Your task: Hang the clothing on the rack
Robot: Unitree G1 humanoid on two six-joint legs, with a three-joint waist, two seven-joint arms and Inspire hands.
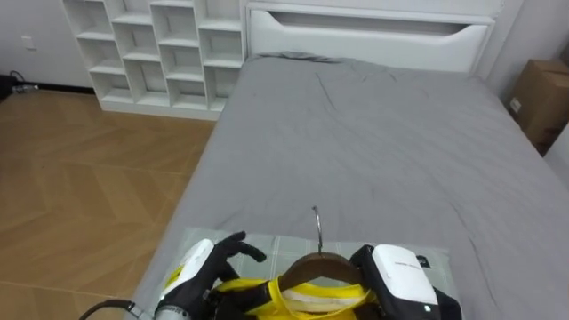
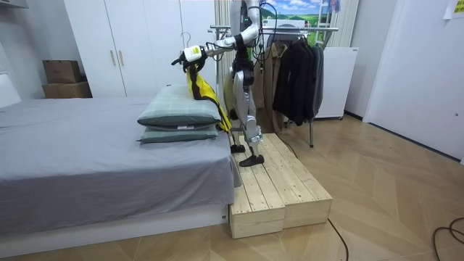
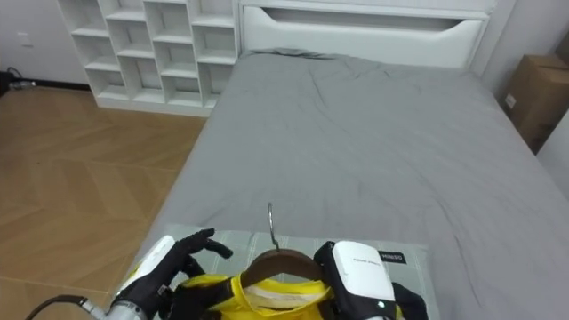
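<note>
At lower centre of the eye views, yellow garment [image 1: 258, 292] is already on wooden hanger [image 1: 311, 264] but not yet on rack [image 2: 322, 29] behind robot, so approx. halfway imo; left robot hand [image 1: 200, 271] is opening beside garment's shoulder, right robot hand [image 1: 404, 276] sits at hanger's other end w/ fingers hidden, grip can't tell.

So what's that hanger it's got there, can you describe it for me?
The hanger is dark brown, seemingly wood, with a curved arch and a thin metal hook standing upright. A yellow garment is draped on it. It sits level above the checked pillows at the near end of the grey bed, the left hand at one end and the right hand at the other.
</note>
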